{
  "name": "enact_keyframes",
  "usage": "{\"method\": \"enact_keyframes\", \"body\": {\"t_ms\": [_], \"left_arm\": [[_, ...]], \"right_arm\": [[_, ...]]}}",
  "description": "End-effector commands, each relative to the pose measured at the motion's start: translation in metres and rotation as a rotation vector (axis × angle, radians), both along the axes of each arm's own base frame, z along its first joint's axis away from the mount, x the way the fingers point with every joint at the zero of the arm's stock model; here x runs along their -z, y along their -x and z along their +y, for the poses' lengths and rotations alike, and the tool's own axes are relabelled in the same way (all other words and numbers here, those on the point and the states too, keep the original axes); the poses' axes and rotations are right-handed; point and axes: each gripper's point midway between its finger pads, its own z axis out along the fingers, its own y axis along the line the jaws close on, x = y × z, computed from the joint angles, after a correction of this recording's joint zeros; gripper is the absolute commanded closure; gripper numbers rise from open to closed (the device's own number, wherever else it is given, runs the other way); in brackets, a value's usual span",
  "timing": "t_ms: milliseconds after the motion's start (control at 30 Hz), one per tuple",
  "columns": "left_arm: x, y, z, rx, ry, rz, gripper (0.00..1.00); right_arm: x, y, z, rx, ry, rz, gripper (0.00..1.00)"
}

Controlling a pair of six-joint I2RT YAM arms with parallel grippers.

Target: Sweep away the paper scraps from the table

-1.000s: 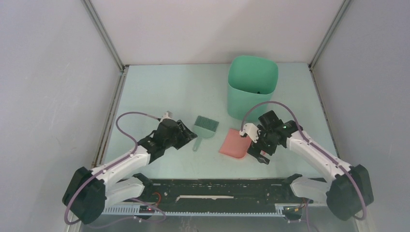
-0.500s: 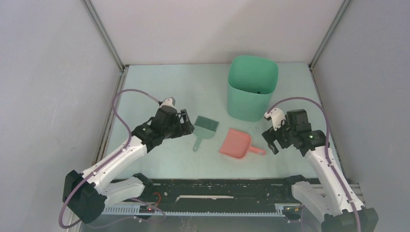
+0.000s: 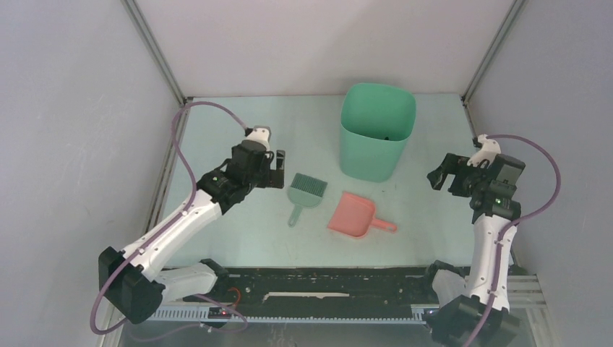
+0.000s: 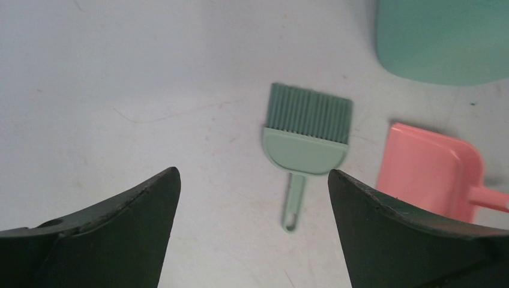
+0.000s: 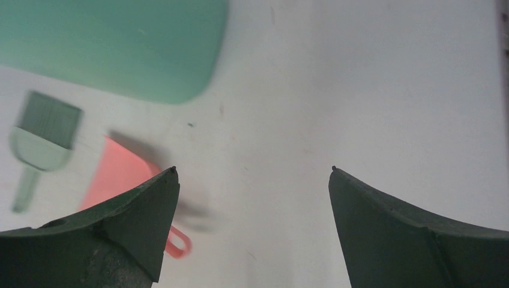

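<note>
Top external view: the table (image 3: 224,130) runs from the arm bases at the near edge to the back wall, with metal rails along both sides. A green bin (image 3: 376,148) stands upright on its far right part. A dark speck (image 3: 388,137) shows inside the bin, low against the near wall; it is too small to tell whether it is a paper scrap.

Near the table's middle lies a green brush (image 3: 306,189), flat. Its long axis runs almost near to far, with the bristles toward the back wall and the handle toward the arm bases, leaning slightly left. Just right of it, apart from it, lies a pink dustpan (image 3: 352,215). Its wide mouth faces far-left and its handle points right and a little toward the near edge.

The left gripper (image 3: 277,170) hangs just left of the brush. Its fingers are spread wide and pinch nothing. In the left wrist view the brush sits between the two dark fingertips of the left gripper (image 4: 252,171), well beyond them on the table.

The right gripper (image 3: 442,173) is raised to the right of the bin, well apart from the dustpan. It too is spread wide and empty. The right wrist view shows bare table between the fingertips of the right gripper (image 5: 252,169), and the picture is blurred at left.
</note>
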Motion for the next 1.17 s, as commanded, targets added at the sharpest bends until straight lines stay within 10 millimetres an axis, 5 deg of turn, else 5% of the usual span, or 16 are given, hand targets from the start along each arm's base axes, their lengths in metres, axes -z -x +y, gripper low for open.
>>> {"method": "enact_keyframes", "body": {"t_ms": [0, 100, 333, 500, 833, 1133], "left_arm": [[0.013, -0.004, 0.018, -0.027, -0.1, -0.034, 0.0], [0.011, -0.009, 0.026, -0.073, -0.125, -0.051, 0.0], [0.017, -0.013, 0.035, -0.118, -0.154, -0.072, 0.0], [0.0, -0.008, 0.023, -0.064, -0.081, -0.093, 0.0], [-0.055, 0.006, 0.036, -0.06, 0.021, -0.268, 0.0], [-0.054, 0.006, 0.036, -0.039, 0.008, -0.293, 0.0]], "right_arm": [[-0.004, -0.011, 0.02, -0.074, -0.17, -0.089, 0.0], [0.012, -0.01, 0.015, -0.071, -0.152, -0.064, 0.0], [0.015, -0.012, 0.009, -0.047, -0.214, -0.047, 0.0], [-0.001, -0.011, 0.014, -0.033, -0.205, -0.095, 0.0], [-0.044, 0.012, 0.059, -0.202, -0.142, -0.281, 0.0], [-0.06, 0.011, 0.062, -0.196, -0.1, -0.306, 0.0]]}}
